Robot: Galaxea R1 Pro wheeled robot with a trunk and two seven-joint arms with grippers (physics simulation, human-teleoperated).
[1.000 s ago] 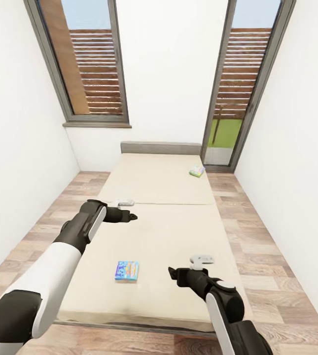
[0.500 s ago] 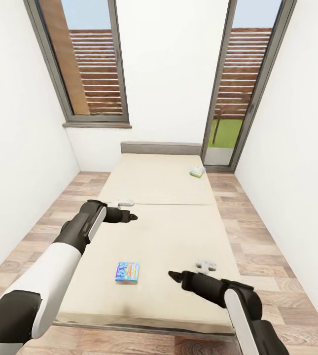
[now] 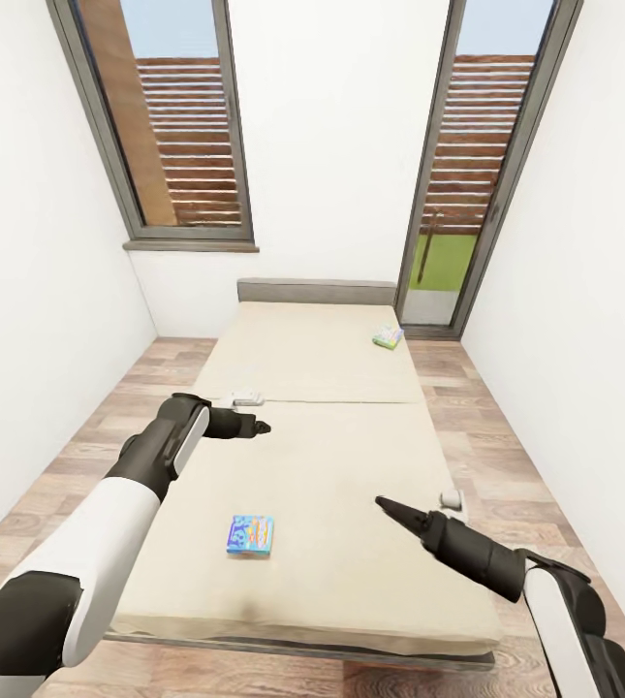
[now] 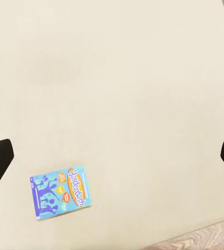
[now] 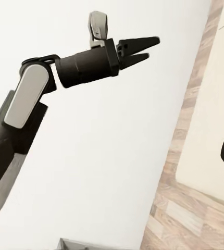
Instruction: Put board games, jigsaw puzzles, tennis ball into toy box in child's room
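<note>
Since a second ago the right gripper (image 3: 382, 502) has swung right, fingers apart; the blue board game (image 3: 250, 534) lies near-left of it, below the open left gripper (image 3: 263, 426), roughly between them.

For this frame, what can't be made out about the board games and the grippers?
- Far board game, head view: too small to read its cover.
- Near board game: head view too small for the title; the left wrist view reads it.
- Right gripper, head view: seen side-on, jaws' gap unclear; in its wrist view the frame edge cuts off the fingers.
- Left gripper, head view: jaws overlap.
</note>
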